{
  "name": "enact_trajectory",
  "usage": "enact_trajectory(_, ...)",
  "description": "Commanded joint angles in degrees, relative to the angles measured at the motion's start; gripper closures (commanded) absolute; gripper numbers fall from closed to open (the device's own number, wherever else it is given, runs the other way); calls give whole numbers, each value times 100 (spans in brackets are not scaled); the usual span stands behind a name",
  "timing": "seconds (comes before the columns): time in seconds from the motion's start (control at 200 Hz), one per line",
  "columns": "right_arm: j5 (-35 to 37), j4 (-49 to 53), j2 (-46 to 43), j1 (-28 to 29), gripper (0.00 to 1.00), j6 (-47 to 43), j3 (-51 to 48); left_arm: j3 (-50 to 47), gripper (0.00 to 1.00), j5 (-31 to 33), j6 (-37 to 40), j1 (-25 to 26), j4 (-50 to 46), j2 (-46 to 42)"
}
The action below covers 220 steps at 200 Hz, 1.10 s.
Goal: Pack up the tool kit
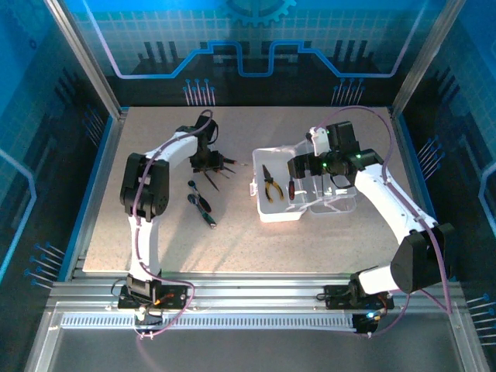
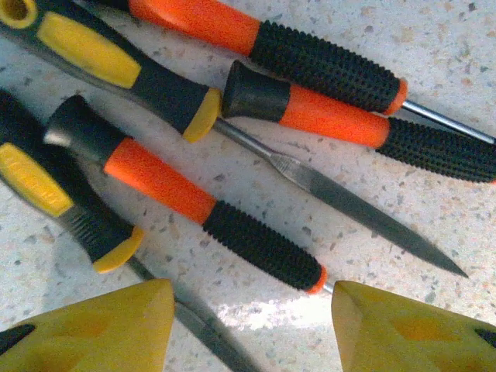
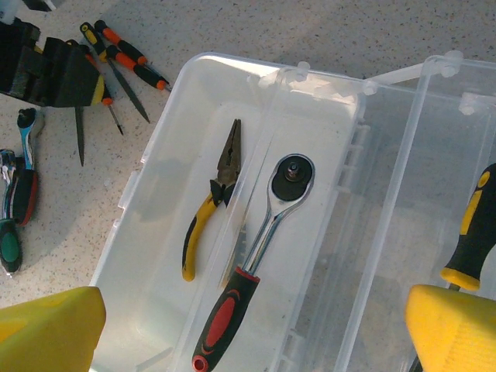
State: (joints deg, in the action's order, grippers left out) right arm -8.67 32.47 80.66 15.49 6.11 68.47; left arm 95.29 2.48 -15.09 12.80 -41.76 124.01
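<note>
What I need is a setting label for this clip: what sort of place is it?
Probably a robot lab cell: blue printed walls, aluminium frame, speckled table.

bright even overhead light, soft shadows, slightly blurry wrist close-ups

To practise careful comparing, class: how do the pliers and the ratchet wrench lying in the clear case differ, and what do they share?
The pliers have yellow grips; the ratchet wrench has a red and black grip. The pliers end in a tapered, pointed nose, the ratchet wrench in a round head. The pliers have two handle legs, the ratchet wrench a single handle. Both lie flat in the clear case, heads pointing roughly the same way.
</note>
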Motion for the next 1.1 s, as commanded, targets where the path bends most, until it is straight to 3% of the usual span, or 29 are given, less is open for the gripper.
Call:
enact_trajectory(0.0,-122,-7,81,59,0,-74,31,235,43,-144,-134,-23,-3,227)
enact_trajectory(0.47,-176,1,125,56,0,-81,26,374,44,-17,-92,-5,-75,460)
enact_trajectory(0.75,-188,-3,90,50,0,-82,4,217,57,119,-9,11,-140,397)
enact_trajectory(1.096,-206,13,37,51,0,-85,0,-174,66,75,33,30,-113,66)
